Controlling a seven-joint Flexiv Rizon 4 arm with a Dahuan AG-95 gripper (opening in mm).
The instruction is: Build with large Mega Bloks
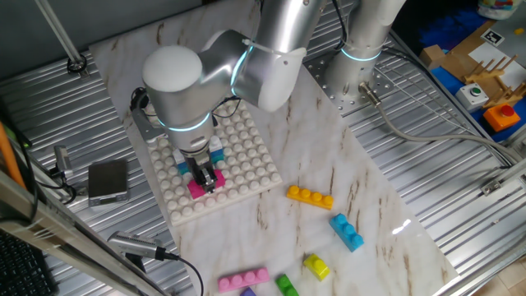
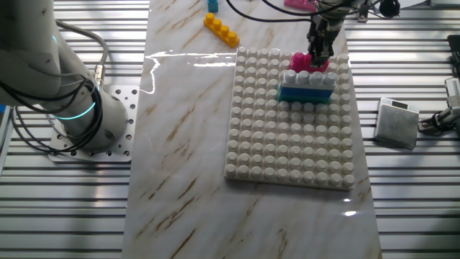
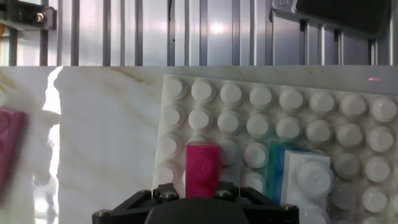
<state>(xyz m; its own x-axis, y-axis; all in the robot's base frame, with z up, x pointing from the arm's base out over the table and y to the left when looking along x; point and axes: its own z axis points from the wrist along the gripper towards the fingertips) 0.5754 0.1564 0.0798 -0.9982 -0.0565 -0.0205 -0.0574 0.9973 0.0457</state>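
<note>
Early build: teal/white/blue stack [image 2: 307, 86] sits on baseplate [image 2: 287, 151], gripper [image 2: 319, 52] clamped on magenta brick [image 2: 307, 62] beside it, orange [image 1: 310, 196], blue [image 1: 347, 232], yellow [image 1: 316, 265], green [image 1: 286, 285], pink [image 1: 243, 279] bricks unplaced on table [image 1: 378, 205].

Magenta brick [image 2: 300, 60]; white studded baseplate [image 2: 287, 137]

Robotics lab or test cell, not a home: bench [image 1: 427, 164] of ribbed aluminium profile with a marble-look sheet [image 1: 362, 189] laid over it, silver arm base [image 2: 86, 122] bolted to a drilled plate, loose cables [image 1: 164, 259] along the edge, small grey box [image 2: 397, 122] wired up, cardboard and fixtures [image 1: 481, 62] piled at the side
</note>
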